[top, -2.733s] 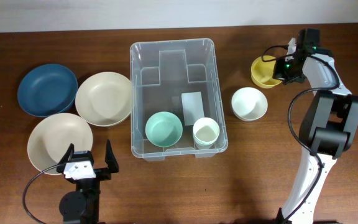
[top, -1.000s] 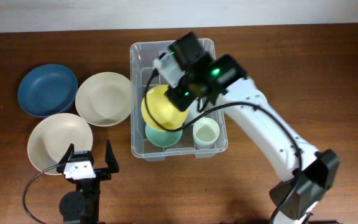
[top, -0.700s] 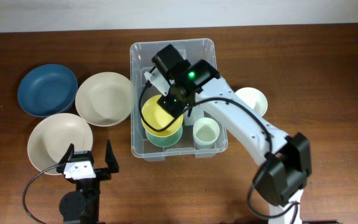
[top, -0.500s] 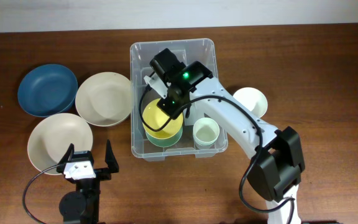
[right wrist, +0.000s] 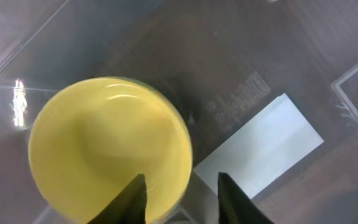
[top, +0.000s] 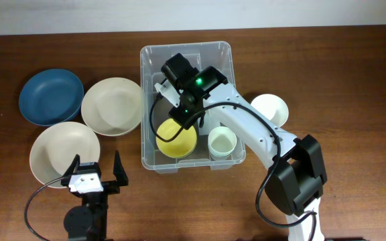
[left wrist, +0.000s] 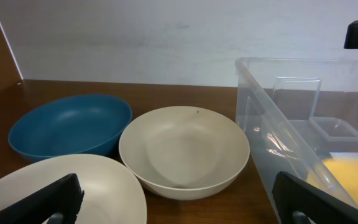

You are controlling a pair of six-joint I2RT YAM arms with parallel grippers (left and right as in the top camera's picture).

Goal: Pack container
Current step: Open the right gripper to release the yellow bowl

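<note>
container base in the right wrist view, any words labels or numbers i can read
No text here can be read.
The container base has a moulded marking: raised characters, too blurred to read.
The white label on the base looks blank, with no print visible.

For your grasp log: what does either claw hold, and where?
Nothing. Right claw and left claw are open; the yellow bowl lies free in the container.
</note>
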